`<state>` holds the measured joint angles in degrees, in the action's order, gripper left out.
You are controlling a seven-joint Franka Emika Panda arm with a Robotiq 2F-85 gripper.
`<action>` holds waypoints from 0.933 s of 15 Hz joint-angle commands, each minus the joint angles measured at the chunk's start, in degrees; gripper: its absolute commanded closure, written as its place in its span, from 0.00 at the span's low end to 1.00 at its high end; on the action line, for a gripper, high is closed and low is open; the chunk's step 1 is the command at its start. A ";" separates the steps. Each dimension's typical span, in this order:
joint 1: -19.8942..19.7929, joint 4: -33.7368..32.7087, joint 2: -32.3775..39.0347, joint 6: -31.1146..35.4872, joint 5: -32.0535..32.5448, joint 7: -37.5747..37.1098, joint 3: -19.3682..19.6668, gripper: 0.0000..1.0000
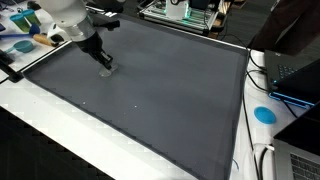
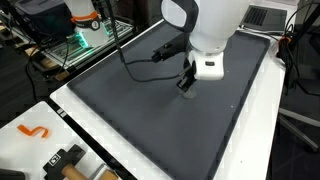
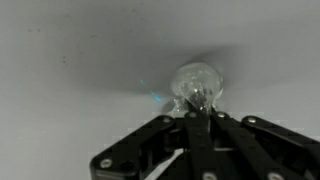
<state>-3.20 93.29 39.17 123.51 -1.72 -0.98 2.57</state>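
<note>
Fingers [image 3: 165,132] of the gripper [image 3: 195,114] are pinching shut on a small clear ball [image 3: 197,85]. The ball is sitting low on the grey mat [image 1: 160,95], near its far left corner in an exterior view. The grab is looking done, I think, but the lift is not yet done, as the ball looks to be resting on the mat. The mat is lying flat and covering most of a white table [image 1: 60,135]. A blue disc [image 1: 264,114] is lying on the table's right side, well apart from the gripper. An orange hook [image 2: 34,131] is lying on a near left corner. A rack [image 2: 85,40] with green lights is standing far behind.
</note>
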 commanded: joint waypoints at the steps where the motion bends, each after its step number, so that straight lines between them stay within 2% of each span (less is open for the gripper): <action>1: -0.89 0.96 -0.30 0.87 -0.76 1.38 -0.75 0.99; 6: -0.86 0.75 -0.29 0.45 -0.65 1.55 -0.74 0.99; 7: -0.83 0.69 -0.34 0.32 -0.67 1.42 -0.71 0.70; 11: -0.78 0.50 -0.51 0.04 -0.73 1.21 -0.71 0.62; 14: -0.76 0.35 -0.47 -0.13 -0.73 1.25 -0.79 0.43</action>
<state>-3.20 93.27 39.18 123.51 -1.72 -0.75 2.48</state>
